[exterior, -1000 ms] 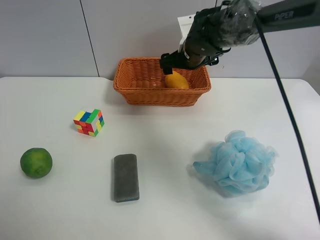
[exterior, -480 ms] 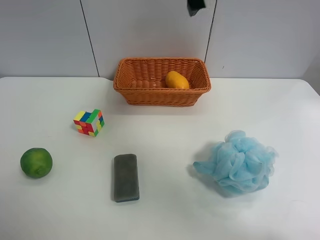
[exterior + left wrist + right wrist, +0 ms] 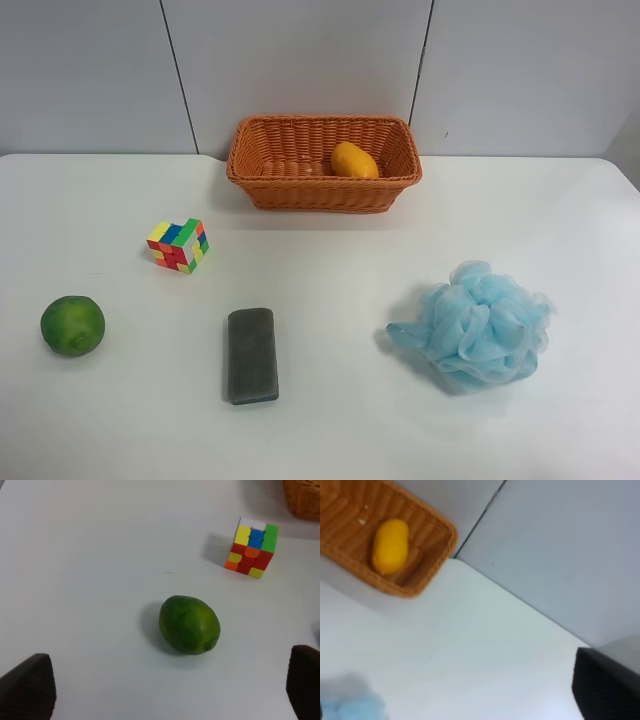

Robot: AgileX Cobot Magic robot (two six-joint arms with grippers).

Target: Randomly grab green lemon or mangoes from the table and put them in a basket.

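The orange-yellow mango (image 3: 354, 160) lies inside the woven basket (image 3: 300, 190) at the back of the white table (image 3: 330, 270); both also show in the right wrist view, the mango (image 3: 390, 546) and the basket (image 3: 427, 577). The green lemon (image 3: 72, 325) sits on the table at the exterior high view's front left. No arm shows in the exterior high view. My left gripper (image 3: 167, 682) is open and empty, above the table just short of the lemon (image 3: 190, 625). My right gripper (image 3: 465, 702) is open and empty, high above the table, away from the basket.
A colourful cube (image 3: 178, 245) stands between the lemon and the basket, also in the left wrist view (image 3: 251, 548). A grey block (image 3: 251, 354) lies at the front middle. A blue bath pouf (image 3: 475, 325) sits at the front right. A grey panelled wall stands behind the basket.
The arm over the basket has lifted up and left the exterior high view. The mango stays in the basket. Nothing else has moved.
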